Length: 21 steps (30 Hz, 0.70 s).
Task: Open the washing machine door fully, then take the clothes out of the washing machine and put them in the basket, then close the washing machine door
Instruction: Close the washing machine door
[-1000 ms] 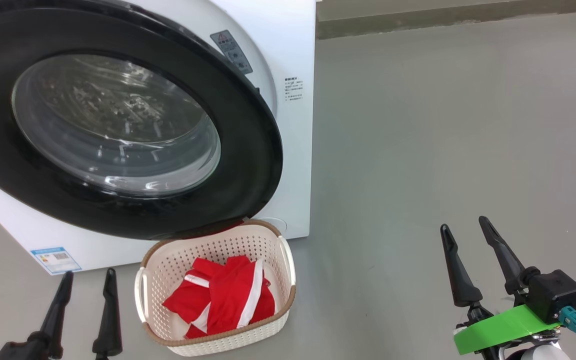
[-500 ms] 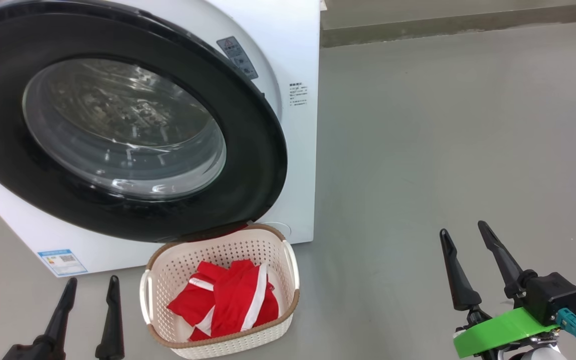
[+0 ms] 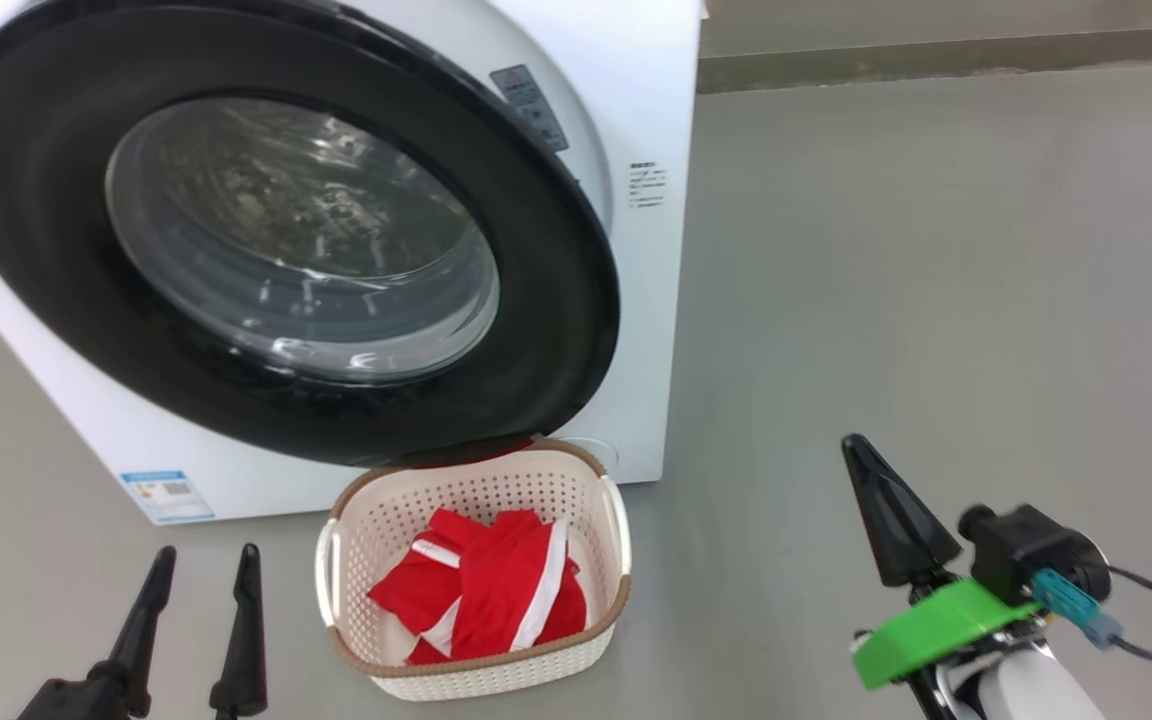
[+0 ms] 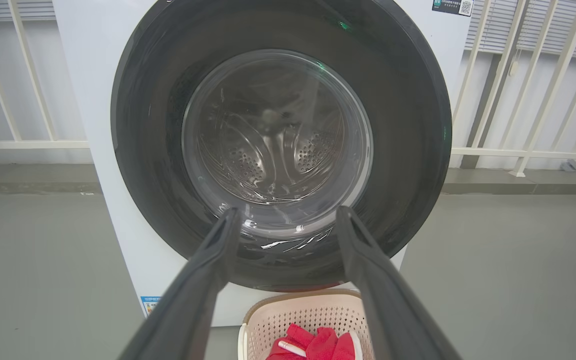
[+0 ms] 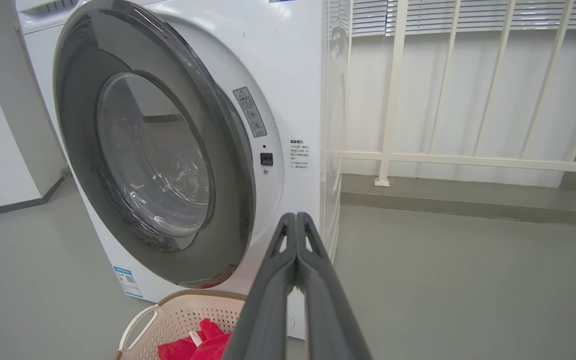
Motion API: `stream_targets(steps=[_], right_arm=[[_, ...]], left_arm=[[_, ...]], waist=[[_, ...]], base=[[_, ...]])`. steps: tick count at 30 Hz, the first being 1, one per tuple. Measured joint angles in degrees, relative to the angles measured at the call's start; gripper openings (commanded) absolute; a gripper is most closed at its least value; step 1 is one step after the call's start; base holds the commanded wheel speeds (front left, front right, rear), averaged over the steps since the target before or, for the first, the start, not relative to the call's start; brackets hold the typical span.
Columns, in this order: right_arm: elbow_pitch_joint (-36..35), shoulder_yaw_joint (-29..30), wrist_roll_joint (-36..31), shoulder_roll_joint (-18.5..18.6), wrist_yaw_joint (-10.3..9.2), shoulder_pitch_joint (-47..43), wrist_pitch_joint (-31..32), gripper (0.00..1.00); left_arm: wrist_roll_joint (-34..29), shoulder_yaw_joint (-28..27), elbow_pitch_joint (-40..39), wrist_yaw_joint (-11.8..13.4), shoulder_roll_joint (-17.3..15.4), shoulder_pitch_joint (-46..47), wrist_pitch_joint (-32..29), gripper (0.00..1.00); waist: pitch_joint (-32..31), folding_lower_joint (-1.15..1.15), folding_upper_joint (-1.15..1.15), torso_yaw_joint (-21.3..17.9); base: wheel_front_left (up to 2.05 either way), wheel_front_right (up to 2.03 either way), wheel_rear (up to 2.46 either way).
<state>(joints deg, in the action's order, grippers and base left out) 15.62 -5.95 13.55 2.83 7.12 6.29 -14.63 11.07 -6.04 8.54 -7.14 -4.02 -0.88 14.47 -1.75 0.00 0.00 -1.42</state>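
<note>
Washing machine door (image 3: 556, 330): its glossy black rim and clear bowl window fill the upper left of the head view; it stands ajar, swung out from the front of the washing machine (image 3: 656, 300), and is not latched.
Drum: steel and perforated, seen through the glass in the left wrist view.
Basket (image 3: 476, 490): stands on the grey floor (image 3: 936, 300) at lower centre of the head view, just below the door's lower edge.
Clothes (image 3: 496, 590): red with white stripes, bunched inside the basket.
Left gripper (image 3: 208, 560): lower left of the head view, left of the basket and apart from it; the fingers are spread and hold nothing. In its wrist view they frame the lower part of the window.
Right gripper (image 3: 858, 455): lower right of the head view, well apart from the basket, over bare floor; its fingers are pressed together into one point, with nothing between them.
Blue label (image 3: 168, 495): low on the machine's front, above the left gripper.
Railing (image 5: 393, 100): pale bars behind the machine, upper right of the right wrist view.
</note>
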Motion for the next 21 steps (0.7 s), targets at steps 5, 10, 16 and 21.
stream_targets(steps=[5, 10, 16, 21], right_arm=[[5.08, -4.86, 1.45, 0.81, 0.00, 4.94, 0.00, 0.00], [12.33, -15.24, 8.06, 3.19, 0.00, 12.90, 0.00, 0.00], [15.68, -21.75, 12.95, 4.61, 0.00, 22.23, 0.00, 0.00], [18.90, -25.55, 15.25, 4.59, 0.00, 28.64, 0.00, 0.00]], left_arm=[[0.10, 0.62, -0.85, -0.03, 0.05, 0.81, 0.00, 1.00], [1.07, 1.24, -1.29, -0.03, 0.12, 1.22, 0.01, 1.00], [1.55, 2.54, -1.12, -0.03, -0.03, 2.76, 0.01, 1.00], [1.58, 2.83, -1.14, -0.03, -0.23, 4.80, 0.01, 1.00]], waist=[[0.57, 0.00, 0.00, 1.76], [1.85, 0.00, 0.00, 3.85], [4.05, 0.00, 0.00, 5.68], [6.37, 0.00, 0.00, 7.17]], base=[[0.00, 0.00, 0.00], [0.00, 0.00, 0.00], [0.00, 0.00, 0.00], [0.00, 0.00, 0.00]])
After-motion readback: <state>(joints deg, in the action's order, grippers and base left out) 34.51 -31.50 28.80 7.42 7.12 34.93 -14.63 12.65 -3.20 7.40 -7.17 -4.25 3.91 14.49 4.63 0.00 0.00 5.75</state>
